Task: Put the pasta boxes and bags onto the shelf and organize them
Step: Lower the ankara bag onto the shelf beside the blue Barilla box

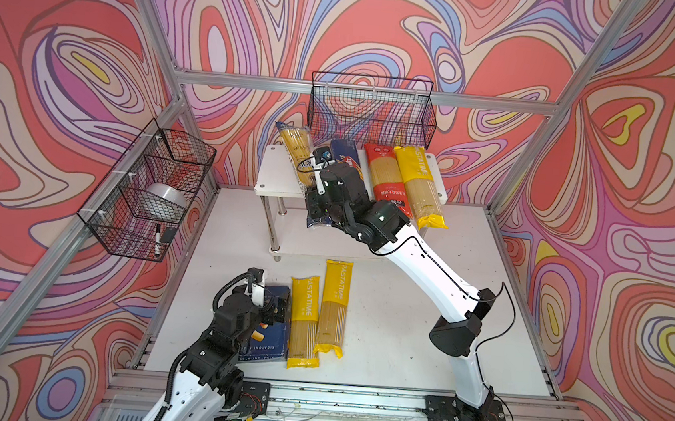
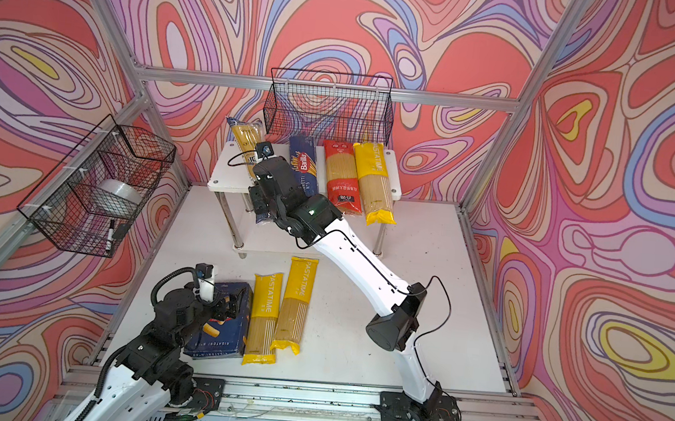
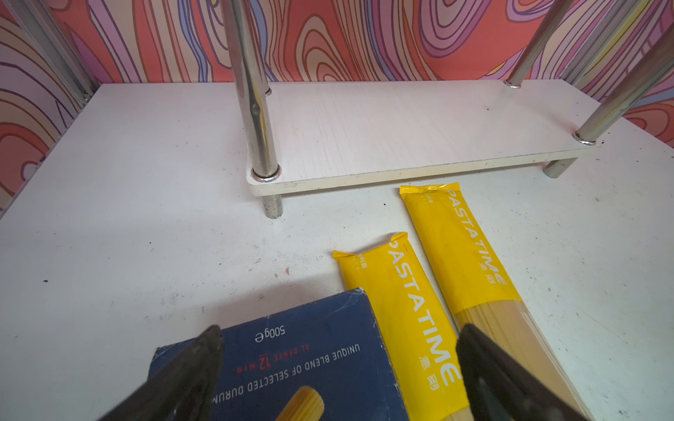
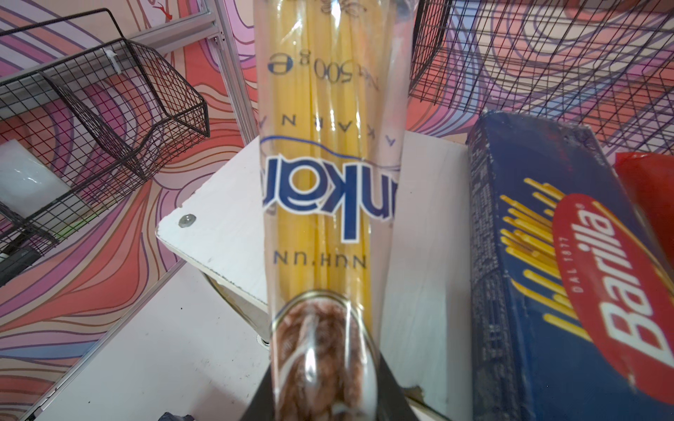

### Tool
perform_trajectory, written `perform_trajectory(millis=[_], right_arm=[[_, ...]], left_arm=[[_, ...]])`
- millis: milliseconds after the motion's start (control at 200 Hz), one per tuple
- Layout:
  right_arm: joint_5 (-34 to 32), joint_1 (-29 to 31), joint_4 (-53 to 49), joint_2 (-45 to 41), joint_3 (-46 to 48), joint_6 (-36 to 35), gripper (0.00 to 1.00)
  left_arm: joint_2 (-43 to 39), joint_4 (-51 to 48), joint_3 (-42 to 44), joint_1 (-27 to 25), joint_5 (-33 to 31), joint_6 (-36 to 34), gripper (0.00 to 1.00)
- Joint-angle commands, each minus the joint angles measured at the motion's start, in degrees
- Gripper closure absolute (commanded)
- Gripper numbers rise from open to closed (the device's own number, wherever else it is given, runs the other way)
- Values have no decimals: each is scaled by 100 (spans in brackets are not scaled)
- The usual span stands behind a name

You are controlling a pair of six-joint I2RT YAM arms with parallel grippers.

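Right fingers (image 4: 392, 397) clamp a spaghetti bag (image 4: 328, 145) angled across the shelf's (image 4: 226, 233) top board beside the spaghetti box (image 4: 529, 237); laying it straight, then letting go, looks next. Left fingers (image 3: 197, 361) gape over the rigatoni box (image 3: 310, 317) on the counter (image 3: 109, 218).

Rigatoni box (image 2: 225, 333) partly beneath left arm (image 2: 170, 315); near half of spaghetti bag (image 1: 293, 143) behind right hand (image 1: 321, 212).

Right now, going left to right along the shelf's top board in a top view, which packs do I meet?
First the clear spaghetti bag, held by the right pincer → Barilla spaghetti box → red bag → yellow PASTATIME bag.
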State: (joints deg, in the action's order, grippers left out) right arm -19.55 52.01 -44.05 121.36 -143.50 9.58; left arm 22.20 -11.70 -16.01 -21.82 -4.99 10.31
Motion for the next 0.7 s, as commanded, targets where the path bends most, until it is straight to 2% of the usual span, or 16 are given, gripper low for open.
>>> perform_trajectory(millis=[0, 195, 270, 491, 696], right_arm=[[-59, -160, 952, 61, -291, 26, 91], [-37, -202, 1004, 124, -305, 87, 87], [-38, -211, 1040, 134, -297, 105, 78], [-79, -220, 995, 145, -312, 174, 62], [-21, -224, 1052, 150, -301, 219, 57]], left_arm=[[-57, 59, -45, -23, -2, -1, 0], [-63, 58, -50, -24, -2, -2, 0], [-66, 62, -50, -17, -1, -2, 0], [-66, 54, -51, -21, -2, -1, 0], [-84, 54, -44, -21, 7, -2, 0]])
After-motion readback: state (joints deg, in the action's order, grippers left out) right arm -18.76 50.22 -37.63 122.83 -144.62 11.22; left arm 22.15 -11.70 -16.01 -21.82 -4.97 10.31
